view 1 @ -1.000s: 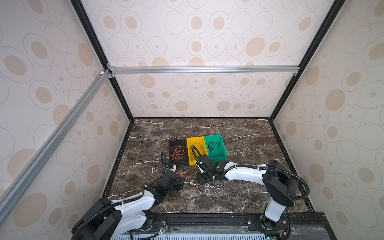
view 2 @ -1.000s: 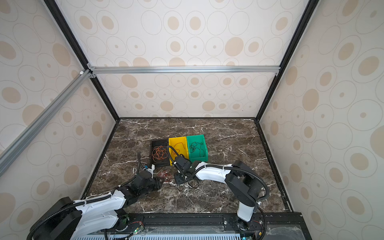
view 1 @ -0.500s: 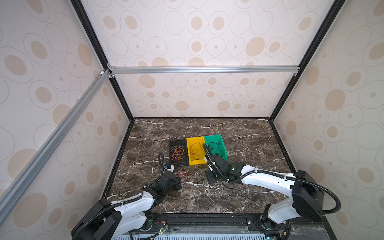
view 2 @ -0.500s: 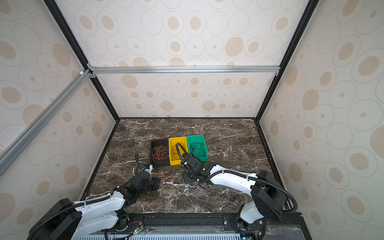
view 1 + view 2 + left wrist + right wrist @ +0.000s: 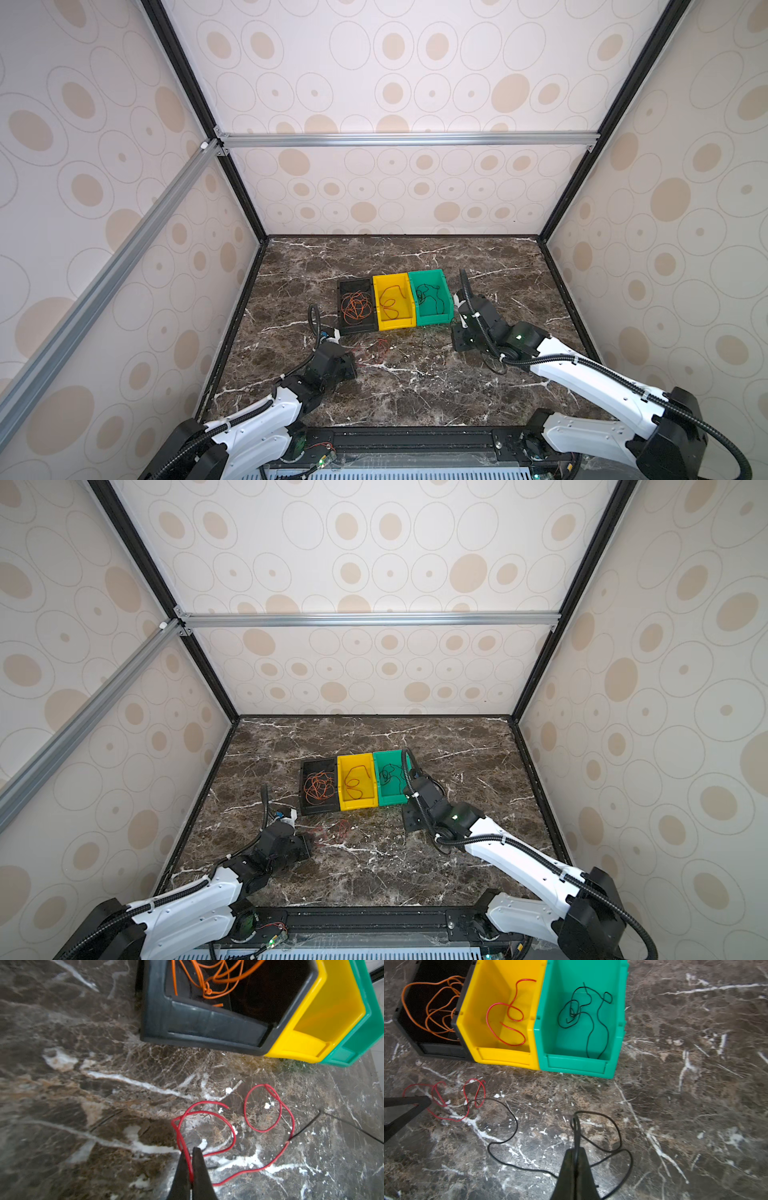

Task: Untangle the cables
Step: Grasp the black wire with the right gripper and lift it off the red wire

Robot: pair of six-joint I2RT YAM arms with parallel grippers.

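Orange cables [image 5: 207, 991] tangled in black bin [image 5: 440, 1051]; curly red cable [image 5: 487, 1017] in yellow bin [image 5: 504, 1059]; black cable [image 5: 592, 1024] in green bin [image 5: 575, 1064]. Marbled surface [image 5: 675, 1105] — loose red cable [image 5: 228, 1124] clamped by left hand [image 5: 190, 1159], loose black cable [image 5: 517, 1124] by right hand [image 5: 576, 1153].

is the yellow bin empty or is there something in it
Not empty: a red cable lies looped on the floor of the yellow bin.

Circle-patterned walls [image 5: 374, 62], dark marble tabletop [image 5: 415, 395]

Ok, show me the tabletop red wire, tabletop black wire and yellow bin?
tabletop red wire [image 5: 262, 1131]: left wrist view, loop.
tabletop black wire [image 5: 517, 1124]: right wrist view, bend.
yellow bin [image 5: 504, 1057]: right wrist view, front wall.
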